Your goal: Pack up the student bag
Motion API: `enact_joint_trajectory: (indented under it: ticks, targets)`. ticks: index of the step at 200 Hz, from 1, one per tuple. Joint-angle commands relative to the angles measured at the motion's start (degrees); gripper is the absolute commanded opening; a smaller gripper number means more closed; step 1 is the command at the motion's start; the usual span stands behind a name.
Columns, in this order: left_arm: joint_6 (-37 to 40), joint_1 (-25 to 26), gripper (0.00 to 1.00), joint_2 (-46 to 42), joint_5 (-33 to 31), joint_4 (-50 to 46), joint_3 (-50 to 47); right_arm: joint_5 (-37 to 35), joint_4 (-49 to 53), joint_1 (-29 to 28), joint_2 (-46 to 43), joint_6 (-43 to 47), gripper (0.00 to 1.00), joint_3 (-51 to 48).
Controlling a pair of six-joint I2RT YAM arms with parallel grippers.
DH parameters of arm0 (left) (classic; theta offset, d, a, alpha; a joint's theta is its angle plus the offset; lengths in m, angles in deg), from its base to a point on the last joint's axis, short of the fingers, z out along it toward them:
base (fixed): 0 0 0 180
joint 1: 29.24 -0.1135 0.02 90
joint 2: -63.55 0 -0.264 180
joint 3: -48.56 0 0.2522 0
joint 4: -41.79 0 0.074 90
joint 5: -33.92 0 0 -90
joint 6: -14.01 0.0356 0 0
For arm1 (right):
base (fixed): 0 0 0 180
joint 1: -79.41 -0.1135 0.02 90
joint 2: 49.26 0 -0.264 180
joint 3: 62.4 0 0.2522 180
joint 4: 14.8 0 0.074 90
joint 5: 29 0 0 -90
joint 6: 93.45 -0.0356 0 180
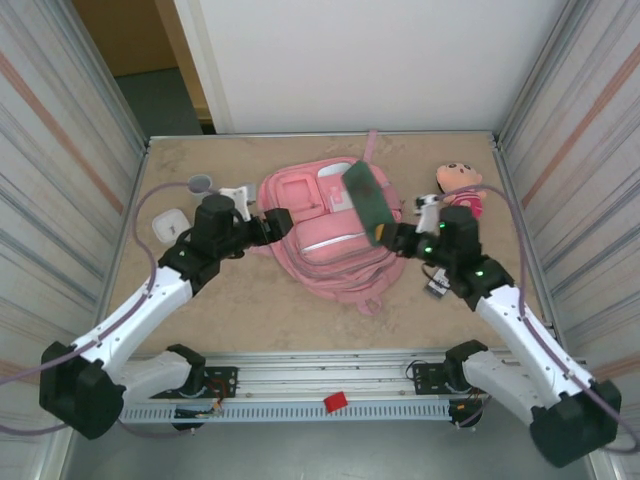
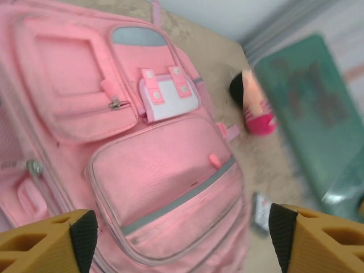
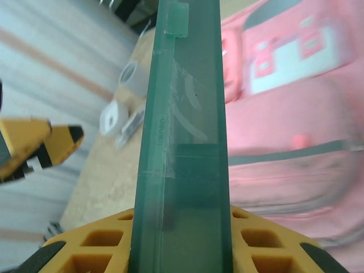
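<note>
table (image 1: 250, 290): tan, walled on three sides.
bag (image 1: 325, 225): pink, lying flat mid-table, front pockets up, top toward the far wall, between the two grippers. front pockets look zipped in the left wrist view (image 2: 159, 153). can't tell if the main compartment is open.
case (image 1: 365, 200): flat green plastic, held on edge in the air over the bag's right side, tilted. right wrist view shows it running up from between the fingers (image 3: 182, 142).
right gripper (image 1: 390, 238): jaws clamped on the case's lower end, just off the bag's right edge.
left gripper (image 1: 280, 222): at the bag's left edge, jaws wide apart, nothing between them; it looks down on the front pockets (image 2: 182, 239).
doll (image 1: 460, 185): on the table right of the bag, loose.
white bits (image 1: 170, 222): near the left wall, not packed.

step, my read: carrying the case to the bag for insertion. next move needs an open mouth. likely the left gripper has to grab the zip or top flap and hold it wide, then the right lines the case's thin edge up with the gap and slides it in.
</note>
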Motion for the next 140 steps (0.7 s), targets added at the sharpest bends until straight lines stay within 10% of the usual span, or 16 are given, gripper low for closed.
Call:
enact_joint_trajectory:
  ticks: [1, 53, 140]
  targets:
    - [27.74, 2.94, 0.79, 5.28, 2.06, -4.63, 5.01, 20.91, 4.53, 11.01, -0.64, -0.62, 0.22, 3.51]
    - [59.08, 11.45, 0.79, 21.88, 5.68, -7.89, 14.45, 30.71, 10.96, 22.47, 2.36, 1.81, 0.21, 6.82]
    - [68.23, 14.07, 0.87, 36.09, 4.47, -6.53, 20.56, 29.23, 13.66, 22.51, -1.22, 2.35, 0.22, 5.42]
